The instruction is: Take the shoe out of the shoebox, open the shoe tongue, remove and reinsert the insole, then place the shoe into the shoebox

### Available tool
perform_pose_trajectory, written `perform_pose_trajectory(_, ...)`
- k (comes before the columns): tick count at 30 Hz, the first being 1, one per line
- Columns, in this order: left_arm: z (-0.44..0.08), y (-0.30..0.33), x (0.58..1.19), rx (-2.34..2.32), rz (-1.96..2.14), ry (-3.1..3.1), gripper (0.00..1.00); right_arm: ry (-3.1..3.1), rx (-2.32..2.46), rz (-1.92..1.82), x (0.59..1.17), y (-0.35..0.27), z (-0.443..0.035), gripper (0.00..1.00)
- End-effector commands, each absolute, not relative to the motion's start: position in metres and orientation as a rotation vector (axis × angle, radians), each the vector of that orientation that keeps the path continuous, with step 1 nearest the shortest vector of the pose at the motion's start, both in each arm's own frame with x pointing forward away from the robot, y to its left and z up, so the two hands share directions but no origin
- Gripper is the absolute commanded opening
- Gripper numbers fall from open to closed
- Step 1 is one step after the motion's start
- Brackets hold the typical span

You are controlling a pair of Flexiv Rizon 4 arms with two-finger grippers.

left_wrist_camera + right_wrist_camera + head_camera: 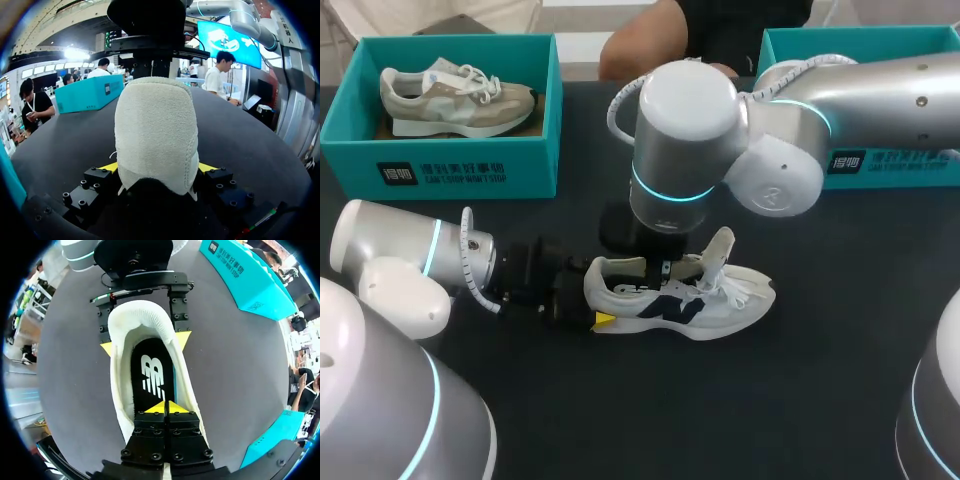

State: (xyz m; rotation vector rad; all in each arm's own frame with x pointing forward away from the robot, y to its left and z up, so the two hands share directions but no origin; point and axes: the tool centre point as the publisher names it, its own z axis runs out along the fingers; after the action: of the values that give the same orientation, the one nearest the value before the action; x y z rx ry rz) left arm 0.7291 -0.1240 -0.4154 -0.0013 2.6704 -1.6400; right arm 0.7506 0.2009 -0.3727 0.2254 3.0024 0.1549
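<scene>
2 grippers meet at the white shoe [720, 300], which lies on its sole in the middle of the dark table [820, 380], toe towards my right. The left gripper [157, 167] pinches the heel, 1 yellow tip touching each side. In the head view only 1 of those tips shows; the other is behind the heel. In the left wrist view the fuzzy heel fills most of the space ahead, hiding the rest of the shoe.

The right gripper [163, 407] points down into the shoe's opening with its 2 yellow tips pressed together, their ends at the black insole [150, 372]. Whether they have caught the insole's edge I cannot tell. The fingers cover the insole's front part, and the toe is out of sight beneath them. In the head view the right gripper blocks only part of the opening; the tongue [722, 245] stands up just beyond it, with loose laces [735, 290] below.

At the far left, the left shoebox [440, 165] holds a beige shoe [455, 100]. The right shoebox [920, 170] is mostly hidden behind my right arm, its inside unseen.
</scene>
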Motion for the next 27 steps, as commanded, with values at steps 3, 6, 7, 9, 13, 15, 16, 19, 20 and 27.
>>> perform_pose_trajectory(3, -0.419, -0.124, 0.725, -0.005, -1.64, 2.665, 0.0, 2.995, 0.226, 0.125, 0.754, 0.201, -0.378, 0.35)
perform_pose_trajectory(6, -0.419, -0.124, 0.725, -0.005, -1.64, 2.665, 0.0, 2.997, 0.228, 0.119, 0.755, 0.201, -0.382, 0.35)
perform_pose_trajectory(7, -0.419, -0.124, 0.725, -0.005, -1.64, 2.665, 0.0, 3.0, 0.23, 0.113, 0.755, 0.2, -0.384, 0.36)
perform_pose_trajectory(9, -0.419, -0.124, 0.725, -0.005, -1.64, 2.665, 0.0, 3.006, 0.231, 0.108, 0.756, 0.199, -0.388, 0.36)
perform_pose_trajectory(13, -0.419, -0.124, 0.725, -0.005, -1.64, 2.665, 0.0, 3.041, 0.21, 0.088, 0.758, 0.202, -0.398, 0.35)
perform_pose_trajectory(15, -0.419, -0.124, 0.725, -0.005, -1.64, 2.665, 0.0, 3.06, 0.204, 0.099, 0.757, 0.205, -0.404, 0.32)
perform_pose_trajectory(16, -0.419, -0.124, 0.725, -0.005, -1.64, 2.665, 0.0, 3.07, 0.201, 0.097, 0.756, 0.206, -0.408, 0.32)
perform_pose_trajectory(19, -0.419, -0.124, 0.725, -0.005, -1.64, 2.665, 0.0, 3.09, 0.211, 0.101, 0.752, 0.207, -0.415, 0.26)
perform_pose_trajectory(20, -0.419, -0.124, 0.725, -0.005, -1.64, 2.665, 0.0, 3.092, 0.214, 0.102, 0.751, 0.207, -0.415, 0.23)
perform_pose_trajectory(27, -0.419, -0.124, 0.725, -0.005, -1.64, 2.665, 0.0, 3.104, 0.24, 0.119, 0.742, 0.203, -0.409, 0.0)
